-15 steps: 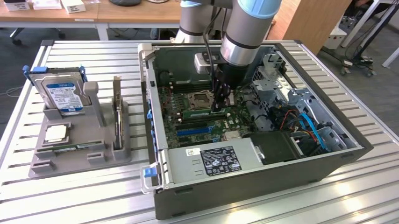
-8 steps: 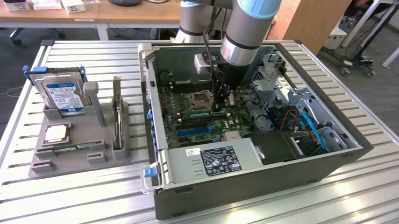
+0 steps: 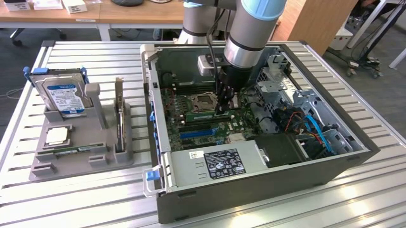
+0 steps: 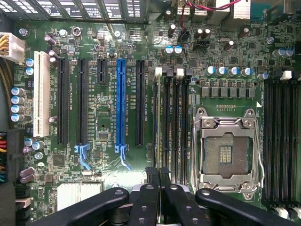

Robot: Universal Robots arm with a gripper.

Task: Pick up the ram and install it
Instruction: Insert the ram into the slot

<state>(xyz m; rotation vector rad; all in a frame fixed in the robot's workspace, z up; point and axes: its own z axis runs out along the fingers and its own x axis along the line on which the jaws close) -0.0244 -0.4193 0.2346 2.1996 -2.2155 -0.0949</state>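
**Gripper [image 3: 223, 108] holding ram [image 3: 201, 116] at the slots**

Gripper fingers [image 4: 146, 202] are pressing almost together and appear to be pinching the ram by its top edge. The ram is standing on edge, low over the board [image 4: 103, 122], just beside the socket [image 4: 225, 150] and in line with the dark slots [image 4: 176, 117]. Whether it is touching a slot I cannot tell. Installing looks to be the step in hand, with picking up already done. Seating is calling for a square, straight-down push, the stick lying along one slot and the white latches [image 4: 158, 71] standing clear. Writing is showing on the drive's blue label [image 3: 63, 97], the supply's sticker [image 3: 219, 164] and the board, but none is reading clearly.
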